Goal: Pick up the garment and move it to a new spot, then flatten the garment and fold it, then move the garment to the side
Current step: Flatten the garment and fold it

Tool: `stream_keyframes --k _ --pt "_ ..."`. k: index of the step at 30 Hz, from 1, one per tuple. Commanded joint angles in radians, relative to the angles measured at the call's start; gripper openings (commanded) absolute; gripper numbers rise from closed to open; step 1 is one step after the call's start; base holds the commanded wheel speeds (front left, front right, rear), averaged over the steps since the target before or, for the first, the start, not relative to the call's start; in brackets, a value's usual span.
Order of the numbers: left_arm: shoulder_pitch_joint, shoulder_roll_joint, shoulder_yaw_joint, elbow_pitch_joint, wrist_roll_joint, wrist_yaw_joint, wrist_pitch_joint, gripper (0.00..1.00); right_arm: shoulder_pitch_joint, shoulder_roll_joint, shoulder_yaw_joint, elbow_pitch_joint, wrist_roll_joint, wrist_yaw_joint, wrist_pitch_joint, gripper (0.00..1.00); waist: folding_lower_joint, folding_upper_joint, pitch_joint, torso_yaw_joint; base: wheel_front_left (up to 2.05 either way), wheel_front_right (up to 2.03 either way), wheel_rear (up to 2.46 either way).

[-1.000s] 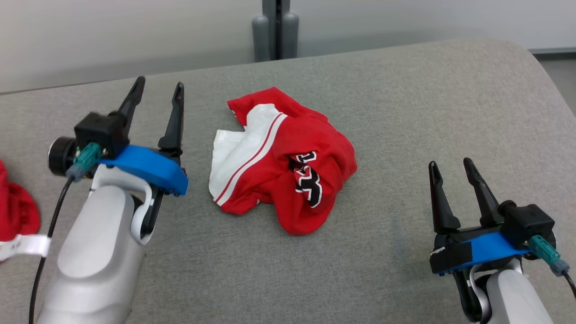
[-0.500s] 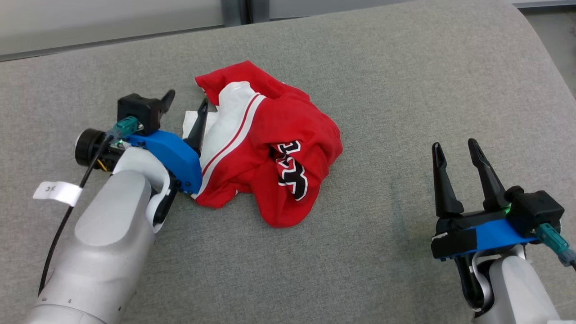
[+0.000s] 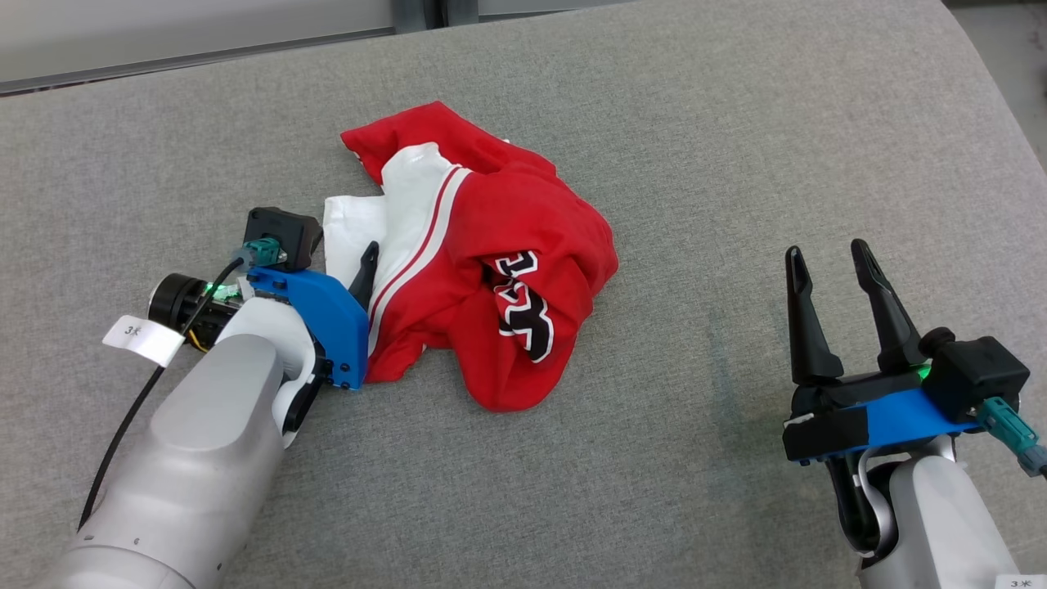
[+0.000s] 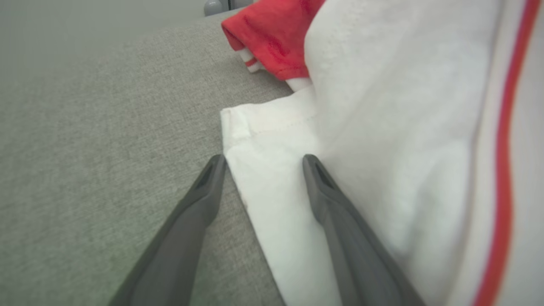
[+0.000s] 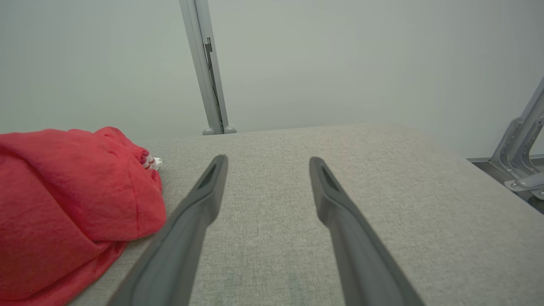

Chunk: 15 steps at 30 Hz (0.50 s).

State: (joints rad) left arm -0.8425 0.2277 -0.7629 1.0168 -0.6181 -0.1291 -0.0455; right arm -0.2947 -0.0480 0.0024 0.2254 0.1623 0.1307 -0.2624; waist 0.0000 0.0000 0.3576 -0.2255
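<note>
A crumpled red and white garment (image 3: 491,270) with black lettering lies on the grey padded surface (image 3: 736,147). My left gripper (image 3: 343,245) is low at its left side and open. In the left wrist view the left gripper (image 4: 263,159) straddles the white hemmed edge of the garment (image 4: 403,106): one finger rests on the white cloth, the other on the grey surface beside it. My right gripper (image 3: 826,252) stands open at the lower right, well apart from the cloth, with nothing between its fingers. From the right wrist, the right gripper (image 5: 268,159) has the garment (image 5: 63,178) to its left.
The padded surface curves down at the right edge (image 3: 1014,139). A grey metal post (image 5: 208,63) stands behind its far edge against a pale wall. A metal frame (image 5: 522,148) shows at the right. A white label (image 3: 139,337) hangs on the left arm's cable.
The head camera has tilted down. My left gripper has dropped and moved right onto the garment's white edge. The right gripper has stayed put, open.
</note>
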Motion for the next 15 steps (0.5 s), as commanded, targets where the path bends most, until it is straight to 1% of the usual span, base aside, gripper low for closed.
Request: stream_keyframes --k 1,2,3,4,5,9,13,15 --pt "0.01 -0.005 -0.031 0.02 -0.012 -0.002 0.011 1.0 -0.011 -0.004 0.003 -0.003 0.005 0.0 -0.004 1.0 0.0 0.0 0.002 -0.002 0.0 0.0 0.0" --pt "0.01 -0.007 -0.043 0.027 -0.021 -0.002 0.01 0.88 -0.013 -0.004 0.004 -0.004 0.007 0.0 -0.004 1.0 0.0 0.0 0.002 -0.004 0.0 0.0 0.0" --pt "0.01 -0.009 -0.054 0.032 -0.028 -0.002 0.008 0.42 -0.014 -0.004 0.005 -0.004 0.007 0.0 -0.004 1.0 0.0 0.0 0.002 -0.006 0.0 0.0 0.0" --pt "0.008 -0.009 -0.066 0.037 -0.031 -0.003 0.006 0.02 -0.014 -0.004 0.006 -0.005 0.007 0.0 -0.004 1.0 0.0 0.0 0.002 -0.007 0.0 0.0 0.0" --pt "0.006 -0.008 -0.077 0.042 -0.038 -0.003 0.002 0.0 -0.013 -0.004 0.006 -0.006 0.007 0.0 -0.004 1.0 0.0 0.0 0.001 -0.008 0.0 0.0 0.0" --pt "-0.026 0.005 -0.105 0.052 -0.055 -0.002 -0.047 0.0 -0.007 -0.004 0.005 -0.006 0.009 0.0 -0.004 1.0 0.0 0.0 -0.008 -0.009 0.0 0.0 0.0" --pt "-0.075 0.016 -0.107 0.063 -0.072 -0.002 -0.119 0.0 0.005 -0.004 0.006 -0.004 0.012 0.0 -0.004 1.0 0.0 0.0 -0.027 -0.004 0.0 0.0 0.0" --pt "-0.085 0.02 -0.104 0.068 -0.074 -0.002 -0.135 0.0 0.007 -0.004 0.007 -0.003 0.013 0.0 -0.004 1.0 0.0 0.0 -0.032 -0.003 0.0 0.0 0.0"
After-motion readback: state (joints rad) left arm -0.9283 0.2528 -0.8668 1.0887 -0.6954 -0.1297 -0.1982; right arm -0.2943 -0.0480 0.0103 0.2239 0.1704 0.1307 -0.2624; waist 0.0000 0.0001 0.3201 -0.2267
